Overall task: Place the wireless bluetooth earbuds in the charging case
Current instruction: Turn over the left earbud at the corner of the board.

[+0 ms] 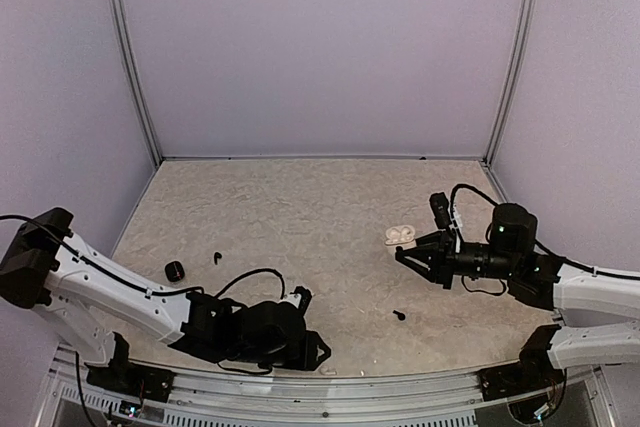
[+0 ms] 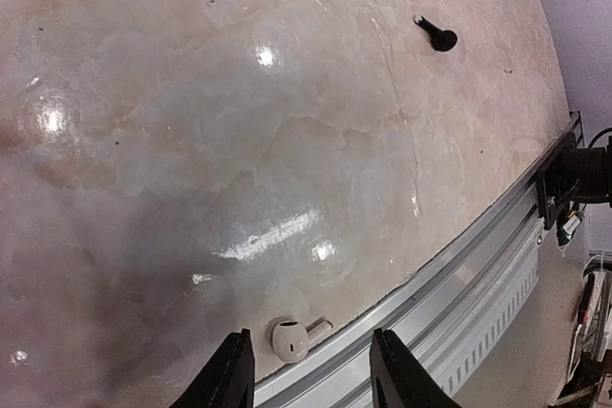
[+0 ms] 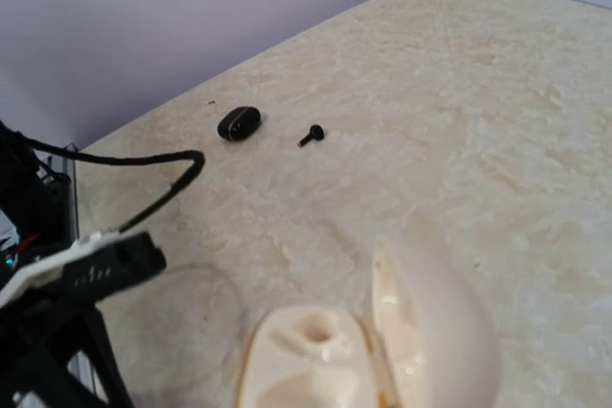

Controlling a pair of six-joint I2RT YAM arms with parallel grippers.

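Observation:
A white earbud (image 2: pixel 290 339) lies at the table's near edge, by the metal rail. My left gripper (image 2: pixel 311 355) is open and low over it, with the earbud between the fingers, nearer the left one. In the top view this gripper (image 1: pixel 316 354) is at the front centre. An open white charging case (image 1: pixel 403 237) sits at the tip of my right gripper (image 1: pixel 412 254). In the right wrist view the case (image 3: pixel 316 360) fills the bottom, lid up, and hides the fingers. One black earbud (image 1: pixel 400 315) lies front right and another (image 1: pixel 216 257) lies left.
A shut black case (image 1: pixel 174 270) lies at the left, near the second black earbud; both show in the right wrist view, the case (image 3: pixel 238 122) and the earbud (image 3: pixel 311 135). An aluminium rail (image 2: pixel 459 274) runs along the near table edge. Purple walls enclose the table.

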